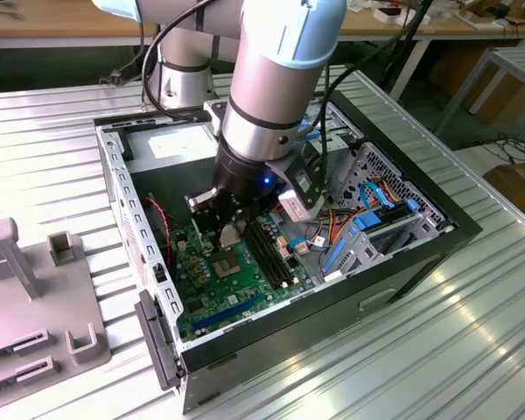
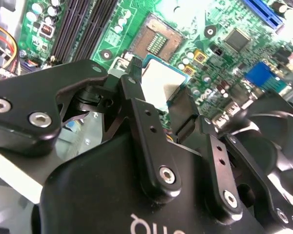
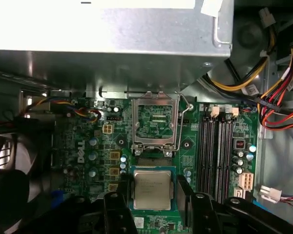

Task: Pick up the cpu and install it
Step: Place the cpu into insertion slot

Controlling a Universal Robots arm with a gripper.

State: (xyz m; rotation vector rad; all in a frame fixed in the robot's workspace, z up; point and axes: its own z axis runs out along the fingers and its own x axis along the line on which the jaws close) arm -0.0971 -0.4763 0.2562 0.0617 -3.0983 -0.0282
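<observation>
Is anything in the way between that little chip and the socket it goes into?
Nothing visible. The gripper holds the chip; the uncovered socket lies just beyond, with only green board between them.

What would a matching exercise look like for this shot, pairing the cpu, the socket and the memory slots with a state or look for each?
Things:
1. cpu
2. socket
3. memory slots

States:
A. long, black, side by side
B. held between the fingers of the end effector
C. empty, contacts showing

Pairs: 1-B, 2-C, 3-A
</observation>
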